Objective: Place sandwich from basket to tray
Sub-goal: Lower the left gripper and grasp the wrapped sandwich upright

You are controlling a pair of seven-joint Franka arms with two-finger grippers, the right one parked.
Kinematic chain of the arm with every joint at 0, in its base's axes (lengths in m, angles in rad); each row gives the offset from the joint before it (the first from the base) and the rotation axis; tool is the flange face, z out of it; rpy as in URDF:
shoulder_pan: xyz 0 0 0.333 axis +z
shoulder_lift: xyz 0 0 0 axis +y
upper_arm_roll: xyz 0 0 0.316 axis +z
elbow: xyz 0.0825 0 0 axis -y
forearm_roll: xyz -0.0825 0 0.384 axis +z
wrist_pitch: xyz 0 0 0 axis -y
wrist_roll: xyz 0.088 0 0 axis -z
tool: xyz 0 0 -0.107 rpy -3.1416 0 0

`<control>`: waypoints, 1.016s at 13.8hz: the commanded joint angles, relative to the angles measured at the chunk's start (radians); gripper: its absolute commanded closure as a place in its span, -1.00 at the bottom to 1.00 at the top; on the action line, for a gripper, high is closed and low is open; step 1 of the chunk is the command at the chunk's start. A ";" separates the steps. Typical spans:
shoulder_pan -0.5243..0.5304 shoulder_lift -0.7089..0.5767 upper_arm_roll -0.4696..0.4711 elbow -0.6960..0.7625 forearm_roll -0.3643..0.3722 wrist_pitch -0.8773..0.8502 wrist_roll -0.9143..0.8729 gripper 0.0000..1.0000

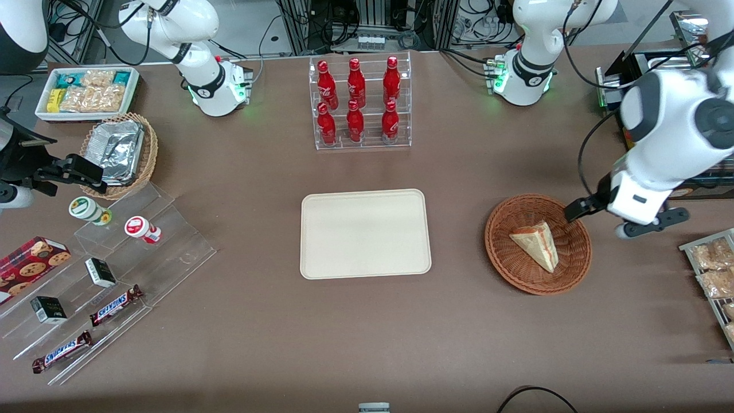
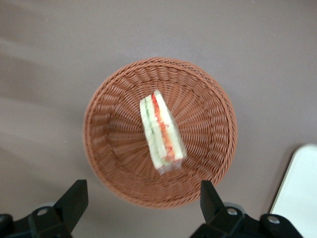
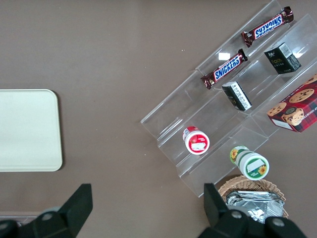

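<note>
Claw poised above the basket, sandwich not yet taken

In the front view we see the small triangular white-bread sandwich point(image 1: 536, 244) lying in the round reddish-brown wicker basket point(image 1: 504, 261), with the flat cream rectangular tray point(image 1: 365, 233) at its nine o'clock on the brown counter point(image 1: 367, 338); the arm's white wrist slants down over the basket's two o'clock rim. In the left wrist view the claw point(image 2: 141, 198) hangs spread wide, holding nothing. We judge the sandwich light, soft and crushable; grip gently across its bread faces.
</note>
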 commanded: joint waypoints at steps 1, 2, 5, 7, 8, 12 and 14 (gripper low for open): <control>-0.008 -0.003 -0.020 -0.125 -0.006 0.175 -0.164 -1.00; -0.008 0.003 -0.022 -0.148 -0.005 0.208 -0.189 -1.00; -0.008 0.086 -0.025 -0.161 -0.005 0.292 -0.226 -1.00; -0.010 0.117 -0.030 -0.169 -0.002 0.308 -0.225 -1.00; -0.008 0.120 -0.030 -0.176 -0.002 0.311 -0.225 -1.00; -0.008 0.192 -0.030 -0.176 -0.002 0.363 -0.225 -1.00; -0.010 0.222 -0.030 -0.176 -0.002 0.388 -0.226 -1.00</control>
